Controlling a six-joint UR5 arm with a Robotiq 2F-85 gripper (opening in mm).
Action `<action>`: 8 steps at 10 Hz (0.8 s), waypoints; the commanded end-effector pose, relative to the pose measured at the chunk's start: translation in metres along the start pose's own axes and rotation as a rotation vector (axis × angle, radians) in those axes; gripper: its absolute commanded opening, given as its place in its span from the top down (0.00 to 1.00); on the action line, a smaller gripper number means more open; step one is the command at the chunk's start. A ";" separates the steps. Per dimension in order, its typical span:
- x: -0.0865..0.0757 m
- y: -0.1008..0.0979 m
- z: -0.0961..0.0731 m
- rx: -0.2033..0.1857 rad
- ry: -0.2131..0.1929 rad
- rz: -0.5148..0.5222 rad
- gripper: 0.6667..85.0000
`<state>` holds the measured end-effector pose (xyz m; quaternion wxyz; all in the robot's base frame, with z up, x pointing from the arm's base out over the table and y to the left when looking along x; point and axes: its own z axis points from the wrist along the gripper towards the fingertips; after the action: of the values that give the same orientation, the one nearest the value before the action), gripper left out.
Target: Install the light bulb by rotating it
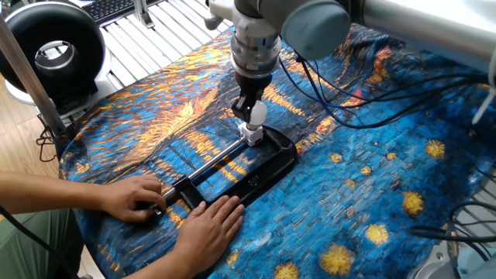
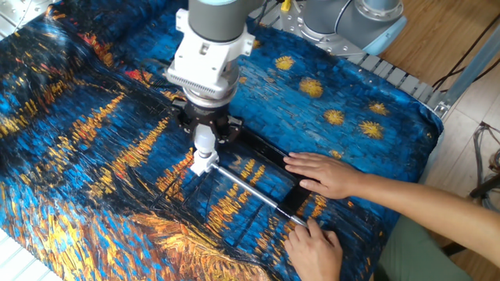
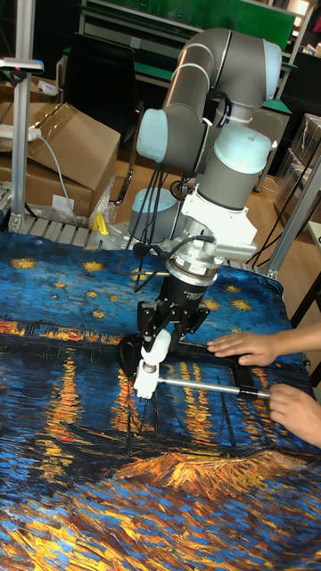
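Looks like a robotics lab or workshop to me: aluminium-profile worktop (image 1: 167,31) under a painted cloth (image 2: 70,140), cardboard boxes (image 3: 76,147) on the floor, a keyboard (image 1: 112,8), loose cables (image 1: 372,108), green shelving (image 3: 178,18) behind my arm (image 3: 214,116).
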<state>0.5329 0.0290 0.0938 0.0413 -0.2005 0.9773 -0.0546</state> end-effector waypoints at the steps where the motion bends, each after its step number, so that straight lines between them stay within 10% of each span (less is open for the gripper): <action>1: 0.002 0.001 0.002 -0.042 0.031 -0.065 1.00; 8: -0.005 0.002 0.006 -0.065 0.055 -0.123 1.00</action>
<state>0.5358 0.0298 0.0887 0.0067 -0.2524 0.9668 -0.0401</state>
